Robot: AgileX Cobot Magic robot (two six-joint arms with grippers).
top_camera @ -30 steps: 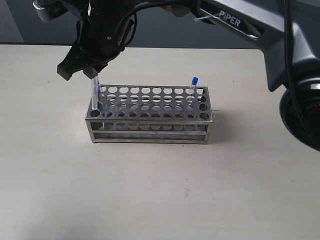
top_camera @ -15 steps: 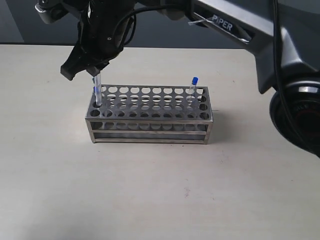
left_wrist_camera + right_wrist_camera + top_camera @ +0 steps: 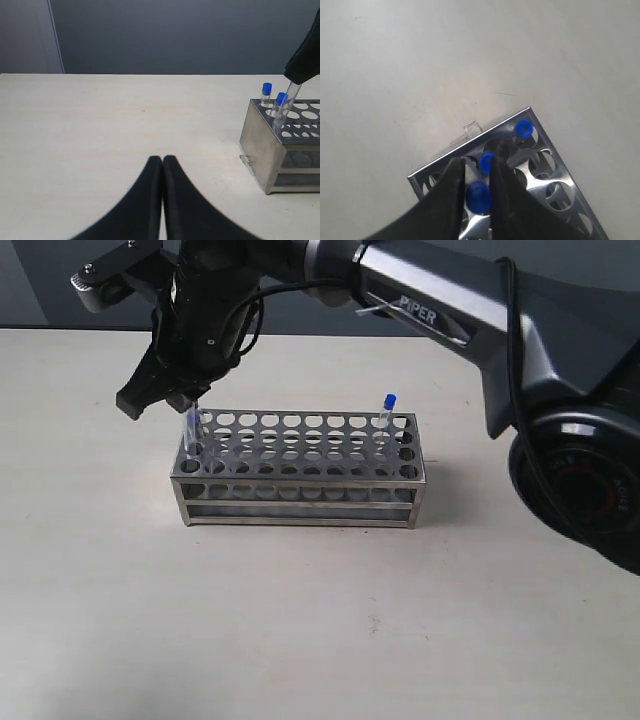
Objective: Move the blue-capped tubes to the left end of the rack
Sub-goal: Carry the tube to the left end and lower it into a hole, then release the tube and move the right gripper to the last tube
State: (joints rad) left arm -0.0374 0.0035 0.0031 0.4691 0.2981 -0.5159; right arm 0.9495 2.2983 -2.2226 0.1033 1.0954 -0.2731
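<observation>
The steel rack [image 3: 300,490] stands mid-table. My right gripper [image 3: 165,398] has reached across to the rack's left end and is shut on a blue-capped tube [image 3: 191,428] that leans with its lower part in the second hole from the front. In the right wrist view that gripper [image 3: 477,167] pinches the tube just under its blue cap [image 3: 478,196] above the rack [image 3: 559,164]. Two more blue-capped tubes [image 3: 267,90] [image 3: 281,98] stand beside it in the rack [image 3: 260,145]. A fourth tube [image 3: 389,403] stands at the right end. My left gripper [image 3: 162,159] is shut and empty over bare table.
The right arm [image 3: 450,300] stretches over the table's far side from the right. A small clear scrap [image 3: 245,160] lies on the table by the rack's left end.
My right gripper has sunk a little and shifted slightly left, lowering the held tube deeper into the rack's left end. The rack and the right-end tube have not moved.
</observation>
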